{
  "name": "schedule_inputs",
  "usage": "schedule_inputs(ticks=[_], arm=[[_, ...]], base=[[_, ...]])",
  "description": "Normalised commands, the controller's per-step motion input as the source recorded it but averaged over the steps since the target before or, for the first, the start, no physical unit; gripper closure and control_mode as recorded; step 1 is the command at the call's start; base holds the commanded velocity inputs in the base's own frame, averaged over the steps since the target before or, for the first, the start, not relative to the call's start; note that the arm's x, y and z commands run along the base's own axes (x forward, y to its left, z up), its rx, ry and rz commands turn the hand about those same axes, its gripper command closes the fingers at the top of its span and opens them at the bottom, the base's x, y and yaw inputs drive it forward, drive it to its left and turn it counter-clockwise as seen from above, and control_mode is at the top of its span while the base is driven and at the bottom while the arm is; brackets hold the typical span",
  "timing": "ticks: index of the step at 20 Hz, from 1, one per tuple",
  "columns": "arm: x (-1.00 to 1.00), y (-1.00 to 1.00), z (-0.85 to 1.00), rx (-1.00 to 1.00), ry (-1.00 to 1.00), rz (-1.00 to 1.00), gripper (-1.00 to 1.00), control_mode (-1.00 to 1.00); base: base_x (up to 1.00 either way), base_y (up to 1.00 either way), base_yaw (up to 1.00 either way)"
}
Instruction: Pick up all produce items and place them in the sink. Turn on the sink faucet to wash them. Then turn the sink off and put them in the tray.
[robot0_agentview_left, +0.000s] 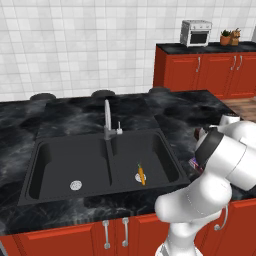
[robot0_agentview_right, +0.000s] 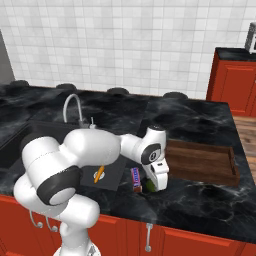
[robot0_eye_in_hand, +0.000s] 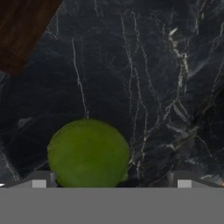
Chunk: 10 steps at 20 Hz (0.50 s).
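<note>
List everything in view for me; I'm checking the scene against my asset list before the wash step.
carrot: one, orange, in the right sink basin.
lime: one, green, on the counter below the gripper.
packet: one, purple-red, on the counter beside the sink.
sink: one, black, double basin.
faucet: one, silver, behind the basins.
tray: one, brown wood, on the counter right of the sink.
toaster oven: one, white, far counter.
gripper: one, open, over the lime.
</note>
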Motion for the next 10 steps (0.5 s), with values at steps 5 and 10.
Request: schedule_inputs(ticks=[5, 10], arm=[[0.00, 0.00, -0.07, 0.00, 0.00, 0.00, -1.00, -1.00], [0.00, 0.00, -0.10, 0.00, -0.01, 0.00, -1.00, -1.00]], base=[[0.00, 0.00, 0.00], [0.00, 0.00, 0.00]])
